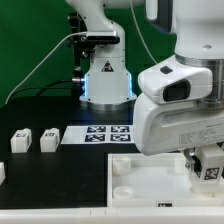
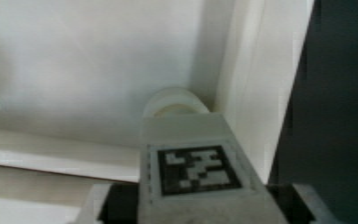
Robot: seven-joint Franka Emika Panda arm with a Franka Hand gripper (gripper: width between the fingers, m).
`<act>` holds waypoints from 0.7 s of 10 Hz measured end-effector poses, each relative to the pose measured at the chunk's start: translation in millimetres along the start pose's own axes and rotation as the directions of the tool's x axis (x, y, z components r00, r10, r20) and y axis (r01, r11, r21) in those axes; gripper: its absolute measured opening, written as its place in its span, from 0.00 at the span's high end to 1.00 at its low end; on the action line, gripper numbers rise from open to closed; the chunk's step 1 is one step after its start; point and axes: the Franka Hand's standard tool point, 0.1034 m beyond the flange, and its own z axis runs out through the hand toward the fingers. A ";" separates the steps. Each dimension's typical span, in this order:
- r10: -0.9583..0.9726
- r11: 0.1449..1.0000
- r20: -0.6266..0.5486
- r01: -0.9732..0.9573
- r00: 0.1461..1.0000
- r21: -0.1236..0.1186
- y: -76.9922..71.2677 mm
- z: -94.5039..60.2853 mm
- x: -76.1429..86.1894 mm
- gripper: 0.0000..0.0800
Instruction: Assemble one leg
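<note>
My gripper (image 1: 205, 168) is shut on a leg (image 1: 210, 172), a small white post with a black-and-white tag. It holds the leg over the right part of the large flat white panel (image 1: 130, 172). In the wrist view the leg (image 2: 194, 150) sits between the two fingers (image 2: 115, 204) of the gripper (image 2: 208, 206), tag face toward the camera. Its far end points down at the panel (image 2: 69, 90) close to the panel's edge; whether it touches is hidden. Two more legs (image 1: 20, 142) (image 1: 48, 140) stand on the black table at the exterior view's left.
The marker board (image 1: 95, 135) lies behind the panel. The arm's base (image 1: 105, 75) with cables stands at the back. Another white part (image 1: 2, 172) shows at the left edge. Black table (image 2: 345, 100) lies just beyond the panel's edge.
</note>
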 end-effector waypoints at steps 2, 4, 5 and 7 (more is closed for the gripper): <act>0.030 1.000 0.000 -0.030 1.000 0.002 0.6 0.0 0.0 0.63; 0.186 0.983 -0.003 -0.186 0.983 0.007 1.3 0.6 0.5 0.63; 0.339 0.941 -0.009 -0.338 0.941 0.023 3.2 0.5 1.1 0.63; 0.622 0.780 0.013 -0.621 0.783 0.076 7.4 -0.1 3.5 0.63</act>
